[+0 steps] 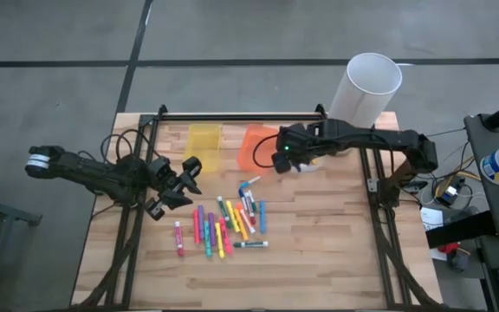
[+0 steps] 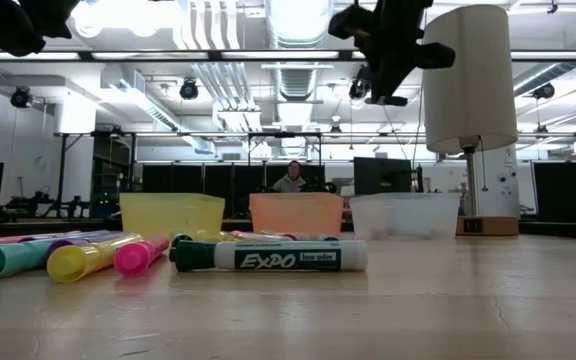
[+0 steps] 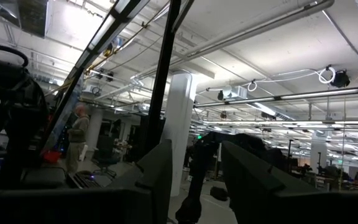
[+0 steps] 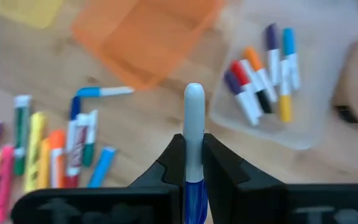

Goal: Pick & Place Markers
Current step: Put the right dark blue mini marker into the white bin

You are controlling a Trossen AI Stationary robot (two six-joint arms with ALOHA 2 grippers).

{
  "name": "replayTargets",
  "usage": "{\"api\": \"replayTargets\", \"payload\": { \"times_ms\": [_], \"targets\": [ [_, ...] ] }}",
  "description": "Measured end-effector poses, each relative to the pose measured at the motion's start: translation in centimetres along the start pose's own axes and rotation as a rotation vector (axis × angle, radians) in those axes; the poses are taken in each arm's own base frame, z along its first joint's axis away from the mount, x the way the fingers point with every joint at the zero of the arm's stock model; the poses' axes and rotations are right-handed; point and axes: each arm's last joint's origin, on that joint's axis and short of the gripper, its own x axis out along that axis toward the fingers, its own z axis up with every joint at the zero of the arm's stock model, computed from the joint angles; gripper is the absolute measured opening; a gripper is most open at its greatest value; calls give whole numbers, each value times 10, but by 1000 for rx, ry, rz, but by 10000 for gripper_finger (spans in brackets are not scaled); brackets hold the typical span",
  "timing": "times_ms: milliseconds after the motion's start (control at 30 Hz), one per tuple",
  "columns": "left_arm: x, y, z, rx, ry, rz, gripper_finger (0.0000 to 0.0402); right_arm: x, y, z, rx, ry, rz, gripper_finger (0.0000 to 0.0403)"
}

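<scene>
Nearest the low camera lies a green-capped white marker (image 2: 268,257) on its side on the table (image 1: 336,251), with a yellow one (image 2: 88,258), a pink one (image 2: 140,255) and a teal one (image 2: 8,260) beside it. From above, the loose markers (image 1: 223,227) spread in a cluster around the middle of the table, toward its near edge. My right claw (image 4: 194,155) is clamped on a blue-and-white marker (image 4: 194,124), raised above the table near the far edge, close to the orange bin (image 1: 258,146) and the clear bin (image 4: 278,93). That clear bin already has several markers (image 4: 263,78) lying in it. A yellow bin (image 1: 203,143) sits beside the orange one, and a tall white cylinder (image 1: 366,91) stands at the far right corner. My left claw (image 1: 176,184) hangs over the left side of the table, fingers (image 3: 253,180) parted and holding nothing.
</scene>
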Motion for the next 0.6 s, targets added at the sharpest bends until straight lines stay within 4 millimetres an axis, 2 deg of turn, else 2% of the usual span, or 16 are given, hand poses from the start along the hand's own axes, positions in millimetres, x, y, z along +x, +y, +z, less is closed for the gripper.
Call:
{"api": "replayTargets", "payload": {
  "times_ms": [300,600],
  "targets": [
    [0,0,0,0,0,0,133,16,-26,25,74,-33,-120,28],
    [0,0,0,0,0,0,133,51,-55,37,139,-19,-231,28]
  ]
}}
